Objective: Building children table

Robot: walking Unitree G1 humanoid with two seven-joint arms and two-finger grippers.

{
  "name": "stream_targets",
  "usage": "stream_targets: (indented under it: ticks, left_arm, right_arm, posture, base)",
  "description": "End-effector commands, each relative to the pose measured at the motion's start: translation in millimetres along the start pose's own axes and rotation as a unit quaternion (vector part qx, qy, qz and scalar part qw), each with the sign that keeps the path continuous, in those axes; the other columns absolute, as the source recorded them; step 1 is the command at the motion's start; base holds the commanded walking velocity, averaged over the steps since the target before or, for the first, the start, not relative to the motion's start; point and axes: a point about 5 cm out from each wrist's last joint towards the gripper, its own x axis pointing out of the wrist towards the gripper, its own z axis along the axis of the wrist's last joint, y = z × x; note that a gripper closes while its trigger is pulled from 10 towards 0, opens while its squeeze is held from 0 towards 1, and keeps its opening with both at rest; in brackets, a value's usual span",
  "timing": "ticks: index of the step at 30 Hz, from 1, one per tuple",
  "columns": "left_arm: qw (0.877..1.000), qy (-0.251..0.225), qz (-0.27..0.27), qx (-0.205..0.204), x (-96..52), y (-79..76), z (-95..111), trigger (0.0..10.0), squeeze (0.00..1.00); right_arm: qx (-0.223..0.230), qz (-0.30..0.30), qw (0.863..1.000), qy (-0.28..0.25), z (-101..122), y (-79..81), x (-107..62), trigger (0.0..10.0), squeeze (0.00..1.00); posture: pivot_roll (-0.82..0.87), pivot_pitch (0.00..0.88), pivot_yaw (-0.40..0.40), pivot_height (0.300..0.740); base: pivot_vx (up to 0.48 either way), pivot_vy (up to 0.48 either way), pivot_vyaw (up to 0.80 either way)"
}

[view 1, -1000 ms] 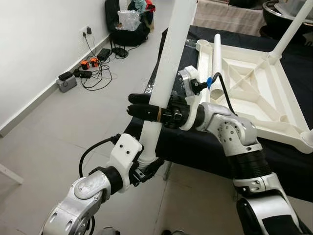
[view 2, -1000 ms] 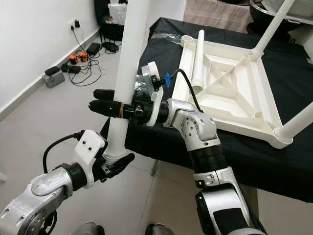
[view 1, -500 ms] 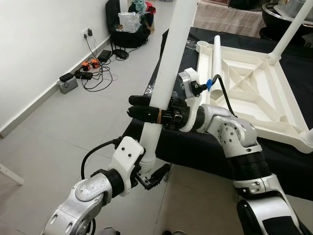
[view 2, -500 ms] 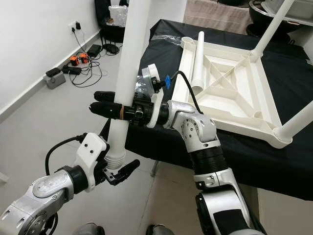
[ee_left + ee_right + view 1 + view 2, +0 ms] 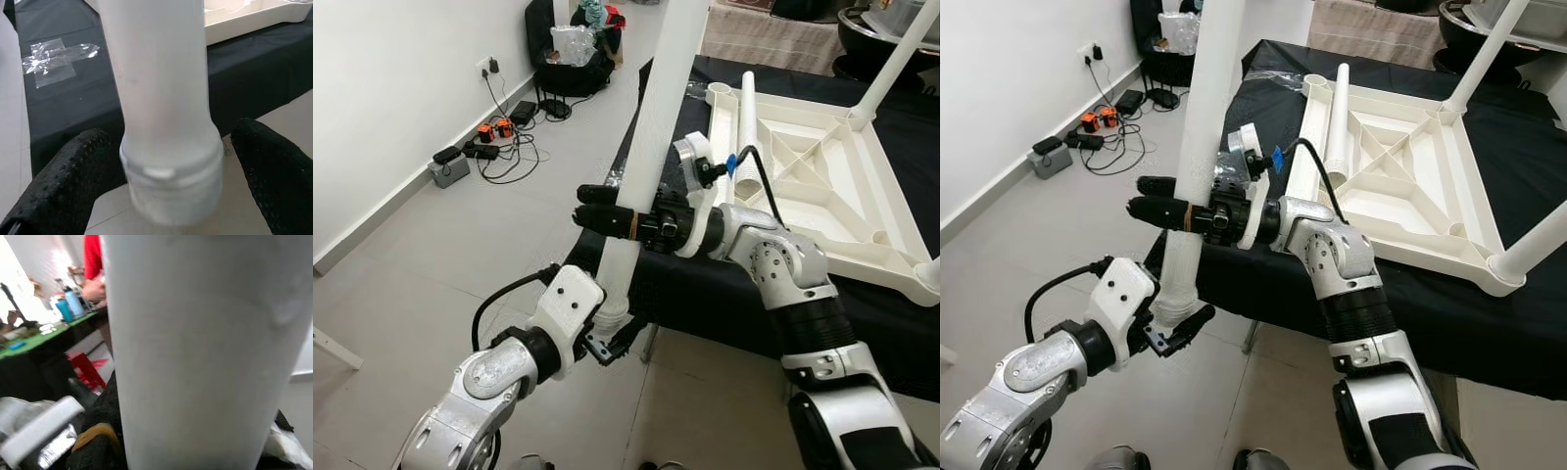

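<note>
Right claw (image 5: 607, 217) clamped across the middle of a long white table leg (image 5: 651, 127), black fingers pinching it from both sides, tips poking out toward 9 o'clock past the tube. Left claw (image 5: 612, 338) down at the leg's bottom end, fingers (image 5: 73, 181) spread wide on either side of it, a clear gap between each pad and the plastic in the left wrist view.

Plain smooth white tube, that leg, tall and leaning a touch toward 1 o'clock, running up out of the top of the head views. Ends in a wider ribbed collar at the bottom, sitting right between the left claw's open fingers. Held out over the grey tiled floor (image 5: 431, 255), just off the near corner of a table draped in black cloth (image 5: 705, 284).

Upside down on that cloth, at 2 o'clock from the right claw: the white plastic tabletop (image 5: 822, 186), ribbed underside up. Another leg (image 5: 901, 54) standing up from its far corner, a loose one (image 5: 749, 117) lying along its left edge beside an open corner socket (image 5: 718, 91).

Off at 10 o'clock by the white wall (image 5: 382, 88): a tangle of cables and chargers (image 5: 489, 137), with a black bag (image 5: 563, 44) further back.
</note>
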Motion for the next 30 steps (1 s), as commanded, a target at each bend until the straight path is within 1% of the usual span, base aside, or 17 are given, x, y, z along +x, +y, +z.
stream_targets:
  ticks: [1,3,7,10,12,13,14,16,17,18,20,21,22,25,26,29,30]
  left_arm:
    - [1.000,-0.001,-0.003,0.004,-1.4,-2.7,1,10.0,0.00]
    - [1.000,0.004,-0.004,0.004,-1.3,-3.9,-1,10.0,0.00]
    - [1.000,0.008,-0.001,0.002,-1.1,-4.9,-3,10.0,0.00]
    - [1.000,0.005,0.021,0.004,0.3,-0.8,-3,10.0,0.00]
    - [1.000,0.005,0.021,0.004,0.3,-0.8,-3,10.0,0.00]
    - [0.999,0.003,0.030,0.010,0.6,0.8,-2,10.0,0.00]
    - [0.999,0.003,0.030,0.010,0.6,0.8,-2,10.0,0.00]
    - [0.999,-0.007,0.052,0.011,1.2,3.7,0,10.0,0.00]
    - [0.999,-0.007,0.052,0.011,1.2,3.7,0,10.0,0.00]
    - [0.998,-0.013,0.063,0.007,2.1,3.0,2,10.0,0.00]
    - [0.998,-0.015,0.064,0.007,2.2,1.9,2,10.0,0.00]
    - [0.998,-0.016,0.064,0.006,2.1,1.1,3,10.0,0.00]
    - [0.998,-0.019,0.066,0.005,2.3,-0.7,5,10.0,0.00]
    - [0.997,-0.026,0.072,-0.004,2.5,-2.0,8,10.0,0.00]
    - [0.997,-0.027,0.075,-0.005,1.7,-2.7,9,10.0,0.00]
    - [0.997,-0.027,0.078,-0.006,1.0,-3.1,10,10.0,0.00]
    - [0.997,-0.026,0.078,-0.007,-0.9,-4.6,10,10.0,0.00]
  right_arm:
    - [-0.021,-0.026,0.999,-0.002,9,-6.7,-0.6,0.0,0.00]
    - [-0.034,-0.061,0.998,-0.008,14,-15.0,-3.9,0.0,0.00]
    - [-0.047,-0.081,0.996,-0.013,20,-20.9,-8.8,0.0,0.00]
    - [-0.072,-0.149,0.986,-0.029,36,-35.8,-16.5,0.0,0.00]
    - [-0.072,-0.149,0.986,-0.029,36,-35.8,-16.5,0.0,0.00]
    - [-0.083,-0.191,0.977,-0.041,43,-42.8,-19.7,0.0,0.00]
    - [-0.083,-0.191,0.977,-0.041,43,-42.8,-19.7,0.0,0.00]
    - [-0.101,-0.282,0.951,-0.078,60,-56.9,-26.1,0.0,0.00]
    - [-0.101,-0.282,0.951,-0.078,60,-56.9,-26.1,0.0,0.00]
    - [-0.117,-0.339,0.928,-0.100,69,-64.4,-27.1,0.0,0.00]
    - [-0.123,-0.347,0.924,-0.103,71,-65.3,-26.6,0.0,0.00]
    - [-0.133,-0.358,0.919,-0.100,71,-66.6,-26.3,0.0,0.00]
    - [-0.153,-0.378,0.909,-0.089,71,-68.6,-27.0,0.0,0.00]
    - [-0.156,-0.373,0.910,-0.095,73,-69.2,-27.0,0.0,0.00]
    - [-0.156,-0.355,0.917,-0.097,73,-68.4,-27.2,0.0,0.00]
    - [-0.156,-0.343,0.921,-0.098,74,-67.9,-27.5,0.0,0.00]
    - [-0.161,-0.335,0.923,-0.097,76,-67.7,-32.0,0.0,0.00]
  posture:
    - [0.07,0.119,-0.064,0.740]
    - [0.06,0.116,-0.061,0.740]
    - [0.06,0.116,-0.061,0.740]
    - [0.07,0.116,-0.062,0.740]
    - [0.07,0.116,-0.062,0.740]
    - [0.07,0.115,-0.063,0.740]
    - [0.07,0.115,-0.063,0.740]
    - [0.07,0.114,-0.065,0.740]
    - [0.07,0.114,-0.065,0.740]
    - [0.07,0.118,-0.066,0.740]
    - [0.07,0.117,-0.068,0.740]
    - [0.07,0.117,-0.068,0.740]
    - [0.08,0.119,-0.068,0.740]
    - [0.09,0.131,-0.071,0.740]
    - [0.09,0.146,-0.069,0.740]
    - [0.09,0.146,-0.069,0.740]
    - [0.10,0.166,-0.068,0.740]
  base:
    - [0.000,0.000,0.00]
    - [0.000,0.000,0.00]
    - [0.000,0.000,0.00]
    - [0.000,0.000,0.00]
    - [0.000,0.000,0.00]
    - [0.000,0.000,0.00]
    - [0.000,0.000,0.00]
    - [0.000,0.000,0.00]
    - [0.000,0.000,0.00]
    - [0.000,0.000,0.00]
    - [0.000,0.000,0.00]
    - [0.000,0.000,0.00]
    - [0.000,0.000,0.00]
    - [0.000,0.000,0.00]
    - [0.000,0.000,0.00]
    - [0.000,0.000,0.00]
    - [0.000,0.000,0.00]
